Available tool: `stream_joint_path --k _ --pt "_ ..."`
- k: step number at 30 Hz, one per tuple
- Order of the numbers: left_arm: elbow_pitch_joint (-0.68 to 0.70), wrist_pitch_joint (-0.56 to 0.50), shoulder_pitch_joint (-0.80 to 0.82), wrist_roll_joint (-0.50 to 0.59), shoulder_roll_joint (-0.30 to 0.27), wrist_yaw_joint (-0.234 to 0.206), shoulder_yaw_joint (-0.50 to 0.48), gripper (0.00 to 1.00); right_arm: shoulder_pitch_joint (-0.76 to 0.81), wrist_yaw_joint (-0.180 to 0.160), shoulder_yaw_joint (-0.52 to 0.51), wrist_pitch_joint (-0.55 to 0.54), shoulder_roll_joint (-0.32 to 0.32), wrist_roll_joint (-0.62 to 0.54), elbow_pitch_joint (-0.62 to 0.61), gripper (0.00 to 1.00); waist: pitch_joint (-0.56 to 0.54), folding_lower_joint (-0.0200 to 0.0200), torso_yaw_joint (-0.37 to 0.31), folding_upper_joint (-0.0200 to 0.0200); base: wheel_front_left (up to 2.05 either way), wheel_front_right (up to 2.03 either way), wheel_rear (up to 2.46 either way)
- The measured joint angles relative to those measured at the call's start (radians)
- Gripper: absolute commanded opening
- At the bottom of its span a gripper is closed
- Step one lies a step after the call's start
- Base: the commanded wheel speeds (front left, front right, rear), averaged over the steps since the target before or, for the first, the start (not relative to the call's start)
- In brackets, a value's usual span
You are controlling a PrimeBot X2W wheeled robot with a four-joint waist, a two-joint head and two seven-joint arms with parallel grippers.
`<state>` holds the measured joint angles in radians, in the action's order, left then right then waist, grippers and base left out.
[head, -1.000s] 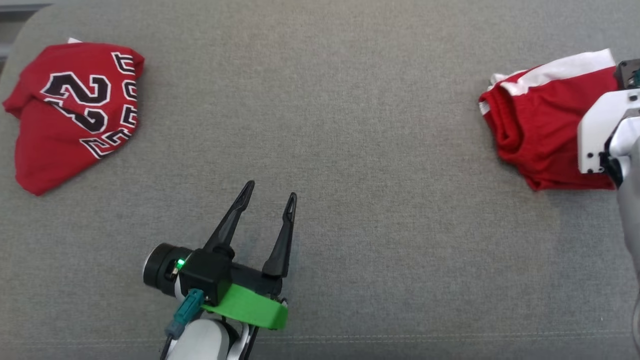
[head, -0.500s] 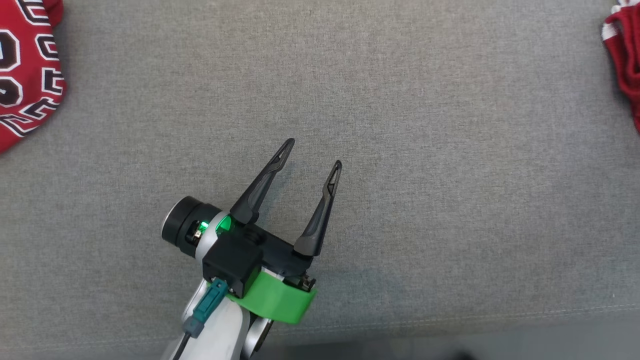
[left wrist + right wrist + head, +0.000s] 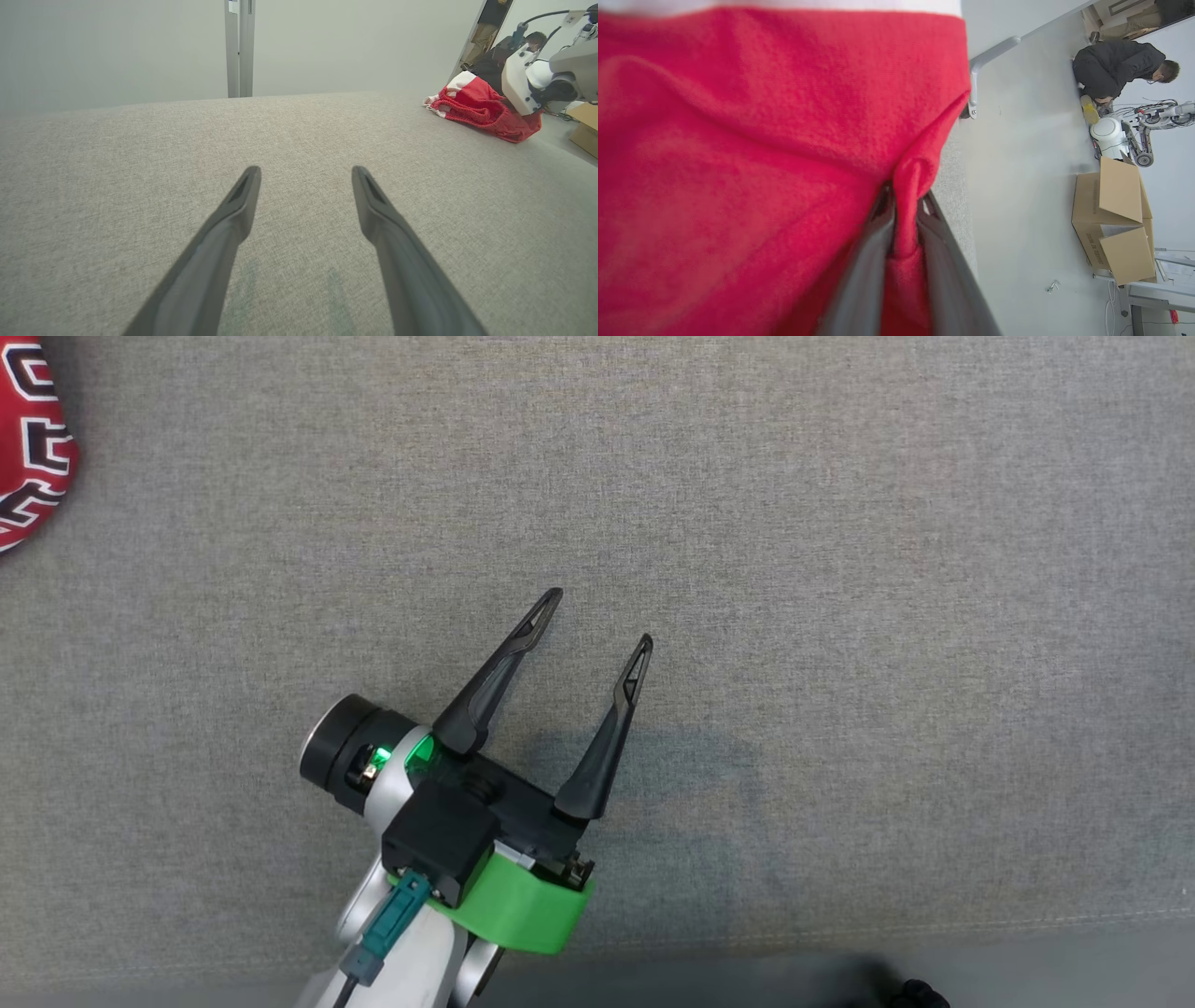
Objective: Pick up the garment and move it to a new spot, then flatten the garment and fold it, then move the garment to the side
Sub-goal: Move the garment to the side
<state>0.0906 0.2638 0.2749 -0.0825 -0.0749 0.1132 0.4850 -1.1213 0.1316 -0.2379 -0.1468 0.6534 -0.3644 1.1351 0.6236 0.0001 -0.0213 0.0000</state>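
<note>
Subject: the garment (image 3: 738,140), red knit cloth with a white band (image 3: 784,4) along one edge. It lies folded at the far right end of the grey padded surface (image 3: 840,569), close to that surface's edge, with bare floor beyond.

Hold: the right gripper (image 3: 903,196) is just starting to open on the garment. Its two fingers pinch one narrow raised ridge of the red cloth. The bite looks thin, and I cannot tell how many layers it takes in.

Other arm: the left gripper (image 3: 597,621) hangs over the middle of the surface with its fingers spread and nothing between them, well apart from the garment.

Surroundings: a red jersey (image 3: 33,439) with black-and-white lettering lies at the far left. A person (image 3: 1115,70) crouches on the floor beyond, near a cardboard box (image 3: 1115,219).

Assessment: the step in hand is the release after the move to the side.

Recommendations:
- Open the right gripper and leave the folded cloth where it lies. Dragging it over the nap would likely bunch it.
- Do not nudge it towards the edge, since a slip there risks a drop to the floor.
- Leave it at the right side, clear of the jersey
</note>
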Motion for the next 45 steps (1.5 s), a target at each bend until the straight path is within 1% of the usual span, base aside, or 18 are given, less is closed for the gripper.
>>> stream_joint_path --k 3,5,8,11,15,22,25,27,29,30,32,34,35,39,40,45 --pt "-0.005 0.000 0.001 0.000 -0.001 0.000 0.003 1.00 0.014 0.000 -0.028 0.007 -0.015 -0.001 -0.017 1.00 0.005 0.0000 0.002 0.0000 0.00 0.00 0.00" --pt "-0.012 -0.002 0.003 -0.001 -0.002 -0.001 0.002 1.00 0.030 0.000 -0.046 0.012 -0.039 -0.002 -0.031 1.00 -0.001 0.0000 0.003 0.0000 0.00 0.00 0.00" --pt "-0.024 -0.002 0.003 -0.019 -0.002 -0.012 -0.009 1.00 0.055 0.000 -0.038 0.033 -0.072 -0.026 -0.056 1.00 -0.022 0.0000 0.003 0.0000 0.00 0.00 0.00" --pt "-0.037 -0.002 0.002 -0.026 -0.002 -0.021 -0.020 1.00 0.074 0.000 -0.035 0.069 -0.113 -0.026 -0.080 1.00 -0.052 0.0000 0.002 0.0000 0.00 0.00 0.00" --pt "-0.071 -0.001 -0.008 -0.049 -0.001 -0.033 -0.034 1.00 0.107 0.000 -0.013 0.110 -0.161 -0.012 -0.096 1.00 -0.104 0.0000 0.003 0.0000 0.00 0.00 0.00" --pt "-0.174 -0.001 -0.064 -0.086 0.001 -0.045 -0.044 1.00 0.177 0.000 0.050 0.177 -0.211 0.056 -0.087 1.00 -0.220 0.0000 0.008 0.0000 0.00 0.00 0.00" --pt "-0.228 -0.002 -0.088 -0.099 0.000 -0.058 -0.054 1.00 0.211 0.000 0.066 0.210 -0.232 0.112 -0.090 1.00 -0.277 -0.0001 0.011 0.0000 0.00 0.00 0.00" --pt "-0.257 -0.002 -0.103 -0.116 0.002 -0.085 -0.076 1.00 0.241 0.000 0.071 0.240 -0.247 0.153 -0.102 1.00 -0.317 0.0000 0.012 0.0000 0.00 0.00 0.00" --pt "-0.278 -0.003 -0.114 -0.165 0.007 -0.115 -0.113 1.00 0.270 0.000 0.076 0.271 -0.268 0.202 -0.121 1.00 -0.356 -0.0001 0.014 0.0000 0.00 0.00 0.00" --pt "-0.288 -0.003 -0.119 -0.173 0.007 -0.126 -0.124 1.00 0.286 0.000 0.078 0.292 -0.282 0.236 -0.137 1.00 -0.375 -0.0001 0.015 0.0000 0.00 0.00 0.00" --pt "-0.313 -0.011 -0.128 -0.190 0.011 -0.157 -0.146 1.00 0.324 0.000 0.089 0.322 -0.312 0.282 -0.174 1.00 -0.413 -0.0001 0.017 0.0000 0.00 0.00 0.00" --pt "-0.333 -0.022 -0.133 -0.203 0.011 -0.177 -0.167 1.00 0.372 0.000 0.093 0.342 -0.344 0.347 -0.211 1.00 -0.450 -0.0001 0.019 0.0000 0.00 0.00 0.00" --pt "-0.347 -0.026 -0.135 -0.207 0.005 -0.192 -0.184 1.00 0.423 0.000 0.102 0.351 -0.367 0.397 -0.252 1.00 -0.485 -0.0001 0.022 0.0000 0.00 0.00 0.00" --pt "-0.375 -0.025 -0.137 -0.216 -0.012 -0.207 -0.209 1.00 0.540 0.000 0.129 0.357 -0.421 0.496 -0.341 1.00 -0.549 -0.0001 0.030 0.0000 0.00 0.00 0.00" --pt "-0.384 -0.023 -0.139 -0.215 -0.021 -0.215 -0.215 1.00 0.604 0.000 0.140 0.361 -0.445 0.540 -0.394 1.00 -0.577 -0.0001 0.037 0.0000 0.00 0.00 0.00" --pt "-0.400 -0.016 -0.162 -0.216 -0.038 -0.219 -0.229 1.00 0.719 0.000 0.151 0.379 -0.491 0.585 -0.521 1.00 -0.631 -0.0001 0.055 0.0000 0.00 0.00 0.00"
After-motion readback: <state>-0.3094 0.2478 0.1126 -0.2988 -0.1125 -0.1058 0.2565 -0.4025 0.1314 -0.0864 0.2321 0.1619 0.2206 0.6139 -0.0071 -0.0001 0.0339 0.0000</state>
